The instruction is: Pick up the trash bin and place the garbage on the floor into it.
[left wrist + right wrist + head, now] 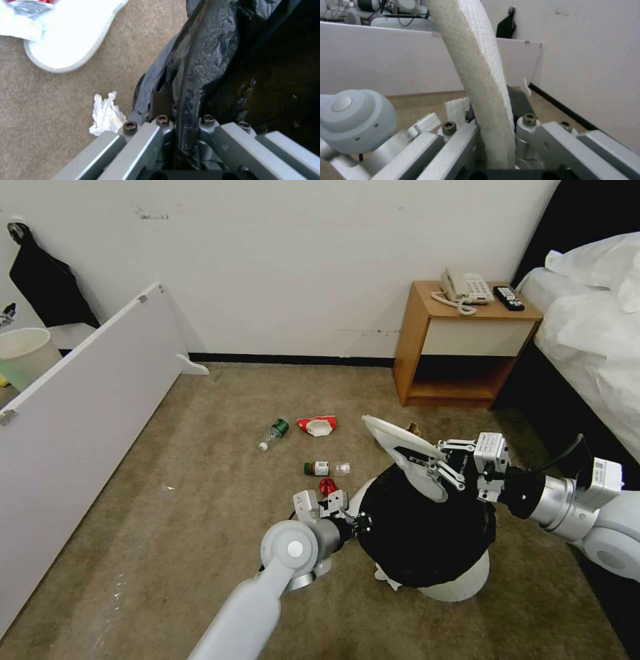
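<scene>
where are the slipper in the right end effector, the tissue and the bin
slipper [480, 75]: right wrist view, on its textured sole edge
tissue [106, 113]: left wrist view, middle of the crumpled wad
bin [460, 583]: head view, white wall below the black bag

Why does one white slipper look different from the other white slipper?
The slipper in the right gripper is lifted up over the trash bin; the other slipper lies flat on the floor. The held slipper is pinched and curves; the floor slipper has tissue and a can resting on one end. Both are white and flat. The left gripper grips the bin's black bag.
</scene>
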